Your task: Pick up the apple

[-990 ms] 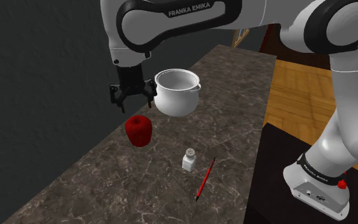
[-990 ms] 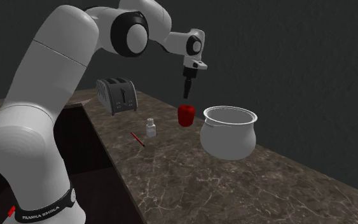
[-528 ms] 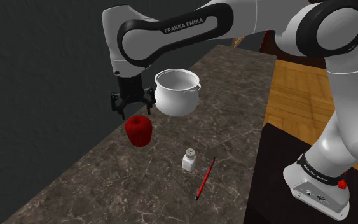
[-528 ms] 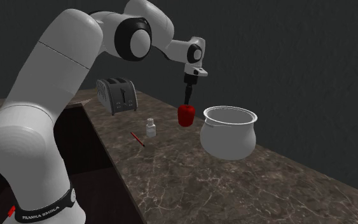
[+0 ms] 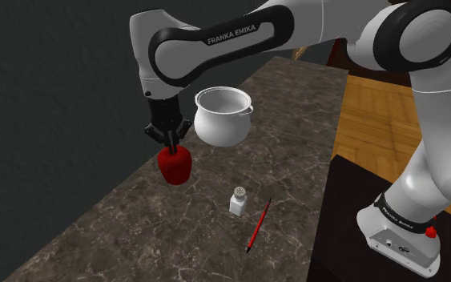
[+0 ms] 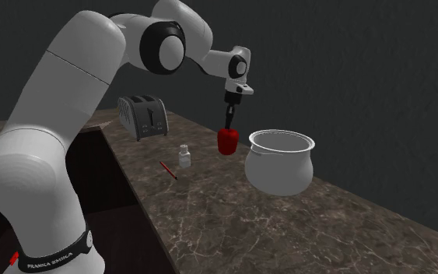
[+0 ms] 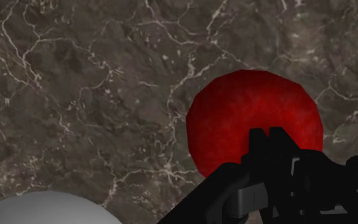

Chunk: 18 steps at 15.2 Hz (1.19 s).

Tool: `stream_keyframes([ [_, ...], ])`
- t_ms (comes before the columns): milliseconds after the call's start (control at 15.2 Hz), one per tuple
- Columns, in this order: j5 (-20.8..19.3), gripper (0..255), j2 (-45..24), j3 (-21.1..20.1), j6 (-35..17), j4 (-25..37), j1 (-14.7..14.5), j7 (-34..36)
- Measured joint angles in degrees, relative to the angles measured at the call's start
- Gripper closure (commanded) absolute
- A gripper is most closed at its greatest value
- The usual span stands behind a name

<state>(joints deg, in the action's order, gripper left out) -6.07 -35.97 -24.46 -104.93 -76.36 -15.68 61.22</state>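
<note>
Right on top of the apple [image 5: 175, 166], the black end effector [image 5: 170, 144] hangs straight down with its two slim fingers closed against each other, tips at the fruit's crown and nothing clasped between them. Smooth, matte, deep red and roundish, the apple sits on the tabletop [image 5: 135, 224], a dark brown marbled slab laced with pale veins, near the edge by the dark wall. Just beside it stands a plain white pot [image 5: 223, 118], bulbous with a flared rim. Nearer the stand, a small white shaker [image 5: 238, 200] with a grey cap stands upright, and a thin red pencil [image 5: 258, 226] lies flat next to it. Farther along sits a boxy grey toaster [image 6: 143, 117].
</note>
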Motion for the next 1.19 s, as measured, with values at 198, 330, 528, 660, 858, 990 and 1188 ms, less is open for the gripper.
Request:
stream_keyframes([
  [198,0.0,255,-0.1,0.0,0.1,0.1,0.0,0.0],
  [330,0.0,255,0.1,0.0,1.0,0.9,0.0,-0.1],
  [528,0.2,255,0.4,-0.1,3.0,2.7,-0.2,0.0],
  [660,0.3,255,0.6,-0.2,4.2,3.6,-0.2,0.1],
  [858,0.3,255,0.8,-0.3,6.4,5.8,-0.5,0.2],
  [990,0.4,255,0.9,-0.4,8.0,7.2,-0.6,0.2],
  [1188,0.4,255,0.9,-0.4,10.3,9.6,-1.0,0.4],
])
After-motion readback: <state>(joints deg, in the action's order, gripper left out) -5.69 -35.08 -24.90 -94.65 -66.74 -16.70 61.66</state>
